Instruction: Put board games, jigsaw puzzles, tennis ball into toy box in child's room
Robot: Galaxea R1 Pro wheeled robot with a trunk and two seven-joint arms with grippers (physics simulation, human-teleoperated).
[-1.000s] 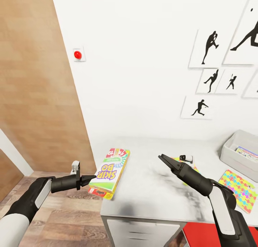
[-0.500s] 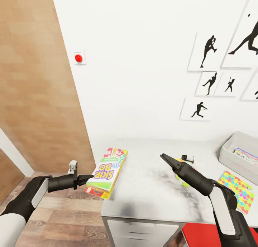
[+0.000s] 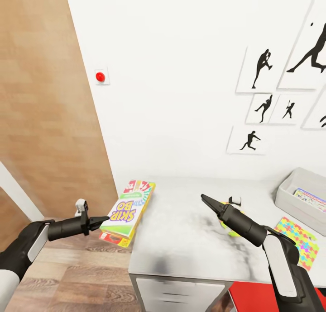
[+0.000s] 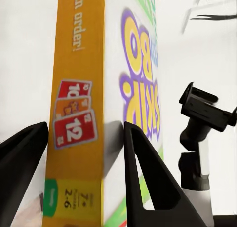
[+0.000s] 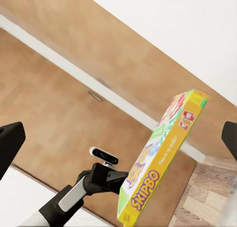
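Yellow-edged Skip-Bo board game (image 3: pixel 126 209), clamped in the left pincer (image 3: pixel 100 220) at its near end, hung off the desk's (image 3: pixel 181 244) left edge, long axis toward the wall, toy box (image 3: pixel 302 201) far right; right pincer (image 3: pixel 206 199) apart, empty.

We saw the table (image 3: pixel 190 239) bare across its middle, between the Skip-Bo box (image 3: pixel 127 209) at its left corner and the right gripper (image 3: pixel 204 199), so a hand had room there. The box, pinched in the left gripper (image 3: pixel 103 220), overhung the table's left edge. Behind the right arm on the table lay a jigsaw puzzle. Further right, a jigsaw puzzle (image 3: pixel 296 238) lay in front of the toy box (image 3: pixel 290 198), crowding that end.
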